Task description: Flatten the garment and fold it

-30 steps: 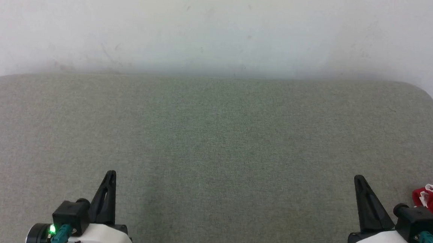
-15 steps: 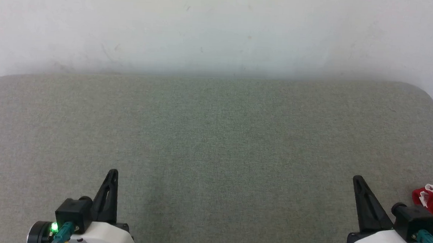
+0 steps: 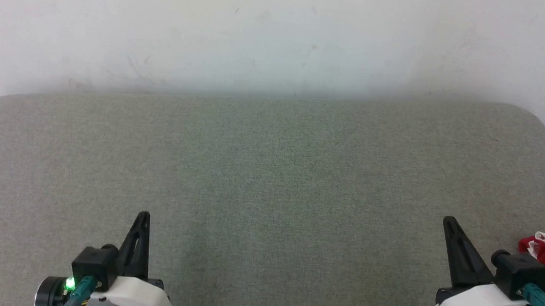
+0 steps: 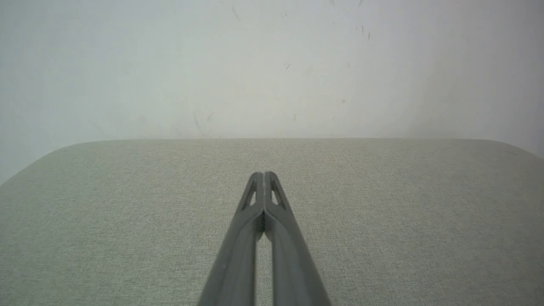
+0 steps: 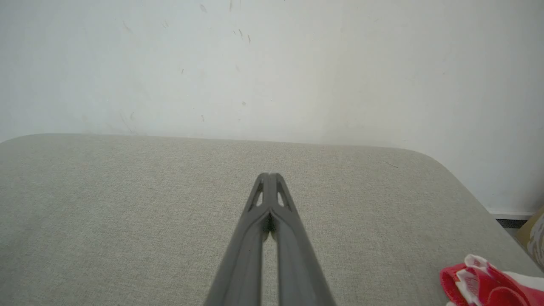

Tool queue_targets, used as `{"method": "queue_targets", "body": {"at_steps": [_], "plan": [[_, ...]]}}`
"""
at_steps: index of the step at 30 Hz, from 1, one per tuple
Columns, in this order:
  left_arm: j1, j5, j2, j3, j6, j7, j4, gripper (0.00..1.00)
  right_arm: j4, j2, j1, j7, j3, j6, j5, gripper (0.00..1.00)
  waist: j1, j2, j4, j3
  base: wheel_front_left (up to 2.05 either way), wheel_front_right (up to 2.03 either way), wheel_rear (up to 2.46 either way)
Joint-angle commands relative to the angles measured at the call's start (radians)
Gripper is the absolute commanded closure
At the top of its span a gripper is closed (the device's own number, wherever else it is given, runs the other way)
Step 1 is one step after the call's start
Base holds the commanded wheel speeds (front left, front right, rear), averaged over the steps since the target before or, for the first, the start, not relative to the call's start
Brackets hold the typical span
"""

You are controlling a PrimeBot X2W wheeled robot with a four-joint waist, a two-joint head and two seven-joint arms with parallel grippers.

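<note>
Both arms shift slightly in the head view. The left gripper (image 3: 144,215) creeps a little up and toward the middle of the picture. The white wrist housing (image 3: 136,298) behind it (and the green lamp (image 3: 70,282) beside that) sits a touch further right and higher than a second ago. The right gripper (image 3: 448,220) drifts the opposite way, a little left and up, so the two tips now stand slightly nearer each other over the worktop (image 3: 271,172).
</note>
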Motion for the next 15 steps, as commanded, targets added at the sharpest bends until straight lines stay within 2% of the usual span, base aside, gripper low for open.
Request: {"method": "queue_targets", "body": {"at_steps": [1, 15], "plan": [[-0.013, 0.015, -0.008, 0.008, -0.010, 0.008, -0.008, 1.00, 0.001, 0.002, -0.013, 0.002, 0.003, 0.000, -0.011, 1.00, 0.0000, -0.0001, 0.000, 0.000, 0.00, 0.00, 0.00], [-0.019, 0.048, -0.029, 0.028, -0.024, 0.037, -0.020, 1.00, 0.003, 0.003, -0.025, 0.013, 0.006, 0.000, -0.023, 1.00, 0.0000, -0.0001, 0.000, 0.000, 0.00, 0.00, 0.00]]}}
